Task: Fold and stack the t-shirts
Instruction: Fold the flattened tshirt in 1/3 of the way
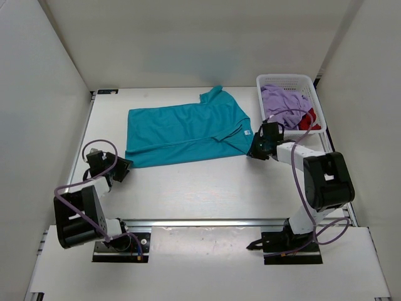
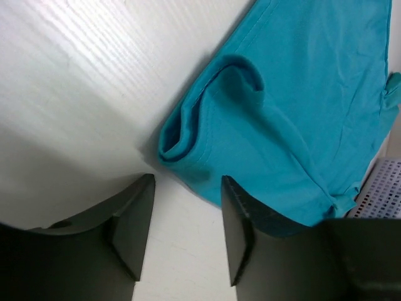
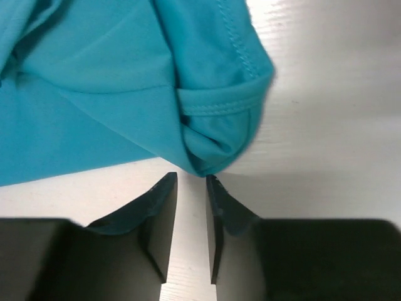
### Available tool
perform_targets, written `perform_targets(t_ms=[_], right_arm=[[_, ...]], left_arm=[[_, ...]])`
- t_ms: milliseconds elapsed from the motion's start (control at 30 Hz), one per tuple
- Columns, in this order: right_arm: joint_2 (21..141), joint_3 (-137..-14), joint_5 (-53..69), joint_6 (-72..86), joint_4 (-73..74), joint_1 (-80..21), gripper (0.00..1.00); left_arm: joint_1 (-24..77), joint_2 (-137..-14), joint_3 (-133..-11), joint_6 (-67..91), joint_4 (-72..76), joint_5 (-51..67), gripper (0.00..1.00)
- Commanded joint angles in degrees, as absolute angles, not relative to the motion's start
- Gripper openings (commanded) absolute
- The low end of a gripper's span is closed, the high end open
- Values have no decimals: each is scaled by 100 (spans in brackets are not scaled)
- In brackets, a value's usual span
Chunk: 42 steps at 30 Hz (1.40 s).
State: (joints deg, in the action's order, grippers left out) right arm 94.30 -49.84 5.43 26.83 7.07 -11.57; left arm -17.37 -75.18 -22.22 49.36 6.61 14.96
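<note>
The teal t-shirt (image 1: 188, 128) lies spread flat on the table's middle, folded once. My left gripper (image 1: 123, 167) is low at its near left corner and open; in the left wrist view (image 2: 188, 183) bare table shows between the fingers, and the rolled shirt corner (image 2: 188, 135) lies just ahead of the tips. My right gripper (image 1: 254, 152) is at the shirt's near right corner, open by a narrow gap and empty (image 3: 191, 180), with the bunched corner (image 3: 213, 144) right at its tips. The lavender t-shirt (image 1: 281, 98) and the red t-shirt (image 1: 309, 120) lie in the basket.
The white lattice basket (image 1: 289, 79) stands at the back right, close behind my right arm; its wall also shows in the left wrist view (image 2: 383, 188). White walls close the table in on the left, the back and the right.
</note>
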Motion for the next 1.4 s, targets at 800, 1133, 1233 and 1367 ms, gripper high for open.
perform_targets(t_ms=[800,1133,1233,1367], right_arm=[[10169,-5836,1063,2566,255,-941,5],[10221,-6239,712,2453,457,-870,0],[10380,-6459,624,2373,519,-870,0],[10547,-6697,387,2277,536,-870,0]], left_arm=[[-1626,-8525,-2935,4914,1081,1503,0],[-1644,-8499,-2971,4913,976,1433,0],[-1644,-8499,-2997,4878,976,1433,0],[-1661,-8508,-2997,4861,932,1433,0]])
